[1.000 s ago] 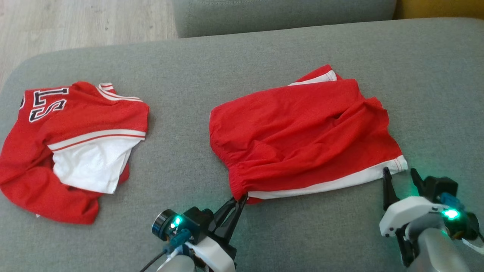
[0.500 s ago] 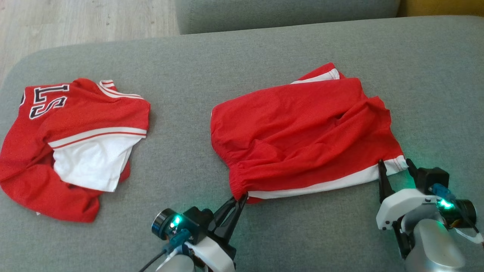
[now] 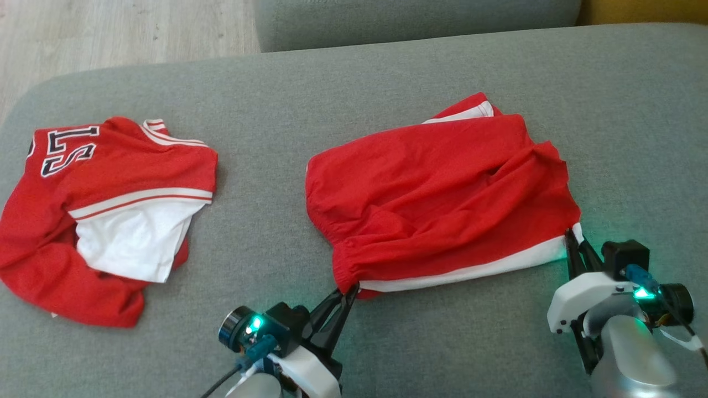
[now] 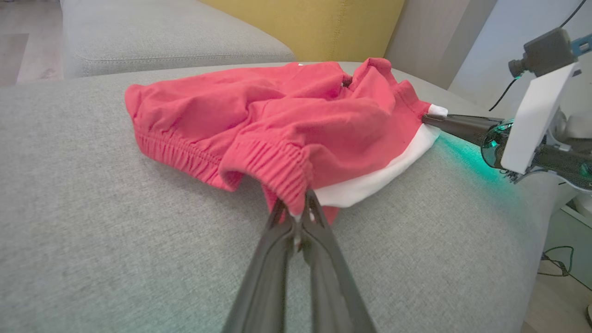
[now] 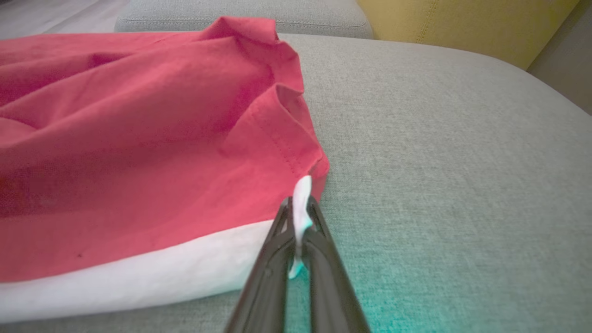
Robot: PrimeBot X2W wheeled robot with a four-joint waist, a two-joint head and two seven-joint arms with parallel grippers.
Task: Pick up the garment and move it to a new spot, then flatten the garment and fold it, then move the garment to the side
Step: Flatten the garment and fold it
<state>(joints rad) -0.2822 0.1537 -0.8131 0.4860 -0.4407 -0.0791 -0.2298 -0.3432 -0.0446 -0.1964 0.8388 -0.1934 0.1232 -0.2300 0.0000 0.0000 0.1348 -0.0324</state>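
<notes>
Garment: the red fabric shorts with a white hem band (image 3: 442,188) lie rumpled on the grey upholstered sofa cushion (image 3: 276,110), right of centre in the head view.
Left grip: the left end effector (image 4: 298,215) has its fingers pressed together on the gathered elastic waistband corner at the near left of the shorts.
Right grip: the right end effector (image 5: 298,217) is pinched tight on the white hem corner at the near right, and a sliver of white cloth stands up between its fingers.
Relation: both holds sit on the near edge. The white band runs between them, and the body of the shorts spreads beyond the fingertips, away from the robot.
Progress: the corners are gripped but the cloth rests on the cushion, so the pick-up looks begun and not yet lifted.
Left to do: carrying to a new spot, flattening, folding and moving aside.
Cloth: creased, with a ridge near the far right.
Neighbour: a red and white jersey with black-outlined lettering (image 3: 105,210) lies well apart to the left.
</notes>
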